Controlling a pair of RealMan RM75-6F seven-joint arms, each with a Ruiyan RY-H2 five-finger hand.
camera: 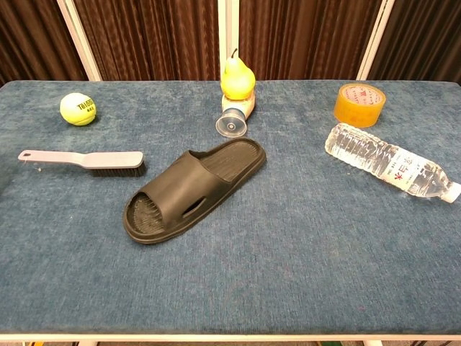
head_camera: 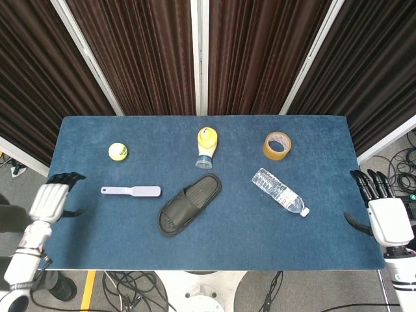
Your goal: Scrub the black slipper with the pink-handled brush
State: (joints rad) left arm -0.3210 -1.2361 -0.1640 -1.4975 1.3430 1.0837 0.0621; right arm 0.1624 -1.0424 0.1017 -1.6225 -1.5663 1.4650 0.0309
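Note:
The black slipper [head_camera: 189,203] [camera: 193,189] lies sole down and aslant in the middle of the blue table. Left of it rests the pink-handled brush [head_camera: 130,191] [camera: 83,160], bristles down, its handle pointing left. In the head view my left hand [head_camera: 52,199] hovers at the table's left edge, a short way left of the brush handle, fingers apart and holding nothing. At the right edge, far from both, my right hand [head_camera: 383,218] is open too. Neither hand shows in the chest view.
A tennis ball [head_camera: 117,151] sits behind the brush. A yellow pear-shaped bottle [head_camera: 207,146] lies behind the slipper. A roll of tape [head_camera: 277,145] and a lying water bottle [head_camera: 279,192] occupy the right half. The table edge [head_camera: 208,266] runs near me.

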